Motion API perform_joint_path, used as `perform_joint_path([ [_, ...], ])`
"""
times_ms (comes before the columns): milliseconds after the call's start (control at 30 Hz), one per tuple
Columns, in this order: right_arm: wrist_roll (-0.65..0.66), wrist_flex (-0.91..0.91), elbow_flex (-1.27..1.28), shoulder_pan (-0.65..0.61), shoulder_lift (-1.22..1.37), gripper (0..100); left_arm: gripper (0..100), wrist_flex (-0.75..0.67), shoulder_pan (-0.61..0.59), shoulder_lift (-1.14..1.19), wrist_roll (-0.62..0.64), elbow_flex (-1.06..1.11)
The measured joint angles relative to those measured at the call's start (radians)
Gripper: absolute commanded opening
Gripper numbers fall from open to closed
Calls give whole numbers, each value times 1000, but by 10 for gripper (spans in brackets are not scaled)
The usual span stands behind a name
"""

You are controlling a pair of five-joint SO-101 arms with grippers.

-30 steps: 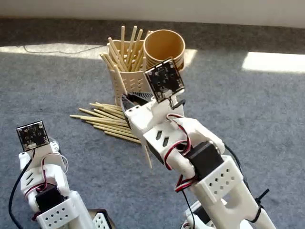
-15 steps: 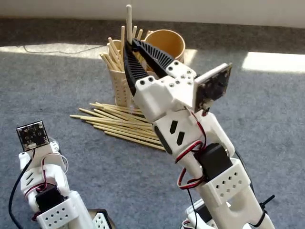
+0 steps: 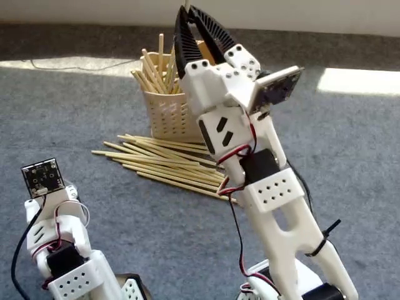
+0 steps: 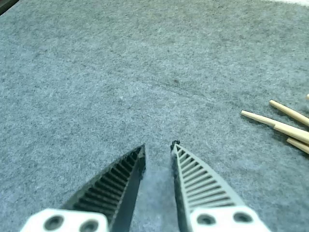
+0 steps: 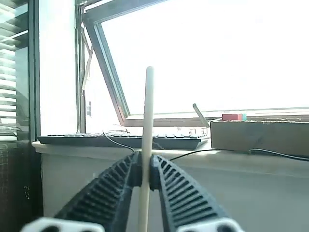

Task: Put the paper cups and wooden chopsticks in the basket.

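My right gripper (image 3: 186,12) is raised above the cream basket (image 3: 167,115), shut on one wooden chopstick (image 5: 148,106) that stands upright between its fingers. The basket holds several chopsticks (image 3: 156,72). A loose pile of chopsticks (image 3: 162,164) lies on the carpet in front of it. A sliver of the tan paper cup (image 3: 200,47) shows between the raised fingers; the arm hides the rest. My left gripper (image 4: 158,145) hovers open over bare carpet, with a few chopstick ends (image 4: 280,123) off to one side.
Grey carpet (image 3: 337,137) covers the whole floor, with sunlit patches at the back. The left arm (image 3: 50,219) sits low at the near left corner. A wall edge runs along the far side.
The right arm has turned and lifted the chopstick it already held at the basket, rising further. The left arm has kept still.
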Motion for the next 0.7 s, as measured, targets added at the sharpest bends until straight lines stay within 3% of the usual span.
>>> perform_joint_path([
  [233, 3, -110, 0, 0, 110, 4, 95, 0, 0, 0, 0, 0],
  [433, 180, -196, 0, 3, 203, 4, 95, 0, 0, 0, 0, 0],
  [700, 203, -204, 104, 3, 227, 5, 95, 0, 0, 0, 0, 0],
])
